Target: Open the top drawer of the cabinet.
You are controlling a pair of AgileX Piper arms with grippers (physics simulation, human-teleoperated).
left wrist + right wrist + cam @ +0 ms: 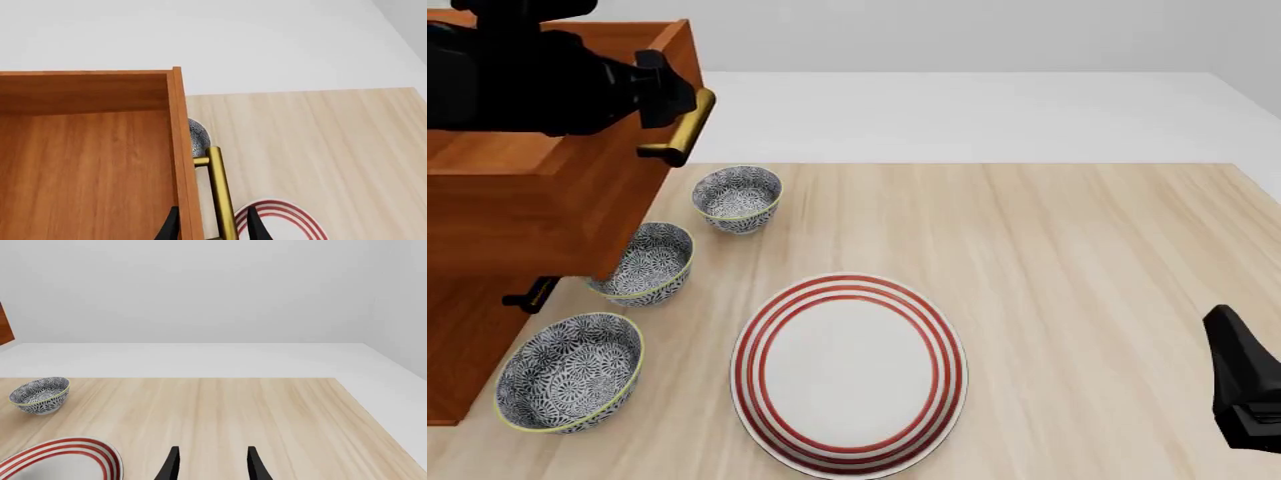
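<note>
Brass handle (220, 192): stiff bar, likely the only sound hold, between the open left gripper (212, 225) jaws
Top drawer (554, 165): upper left of front view, pulled out of the cabinet (461, 340); rigid, probably slides heavily
Right gripper (212, 465): apart, holding nothing, idle over table (1094, 260)
Hidden: cabinet cropped at left; drawer rails unseen

Top drawer (554, 190) overhung two patterned bowls (647, 262) at cabinet (467, 345) foot. Table's (1094, 260) right half lay open. Striped plate (849, 372) sat centre-front.
</note>
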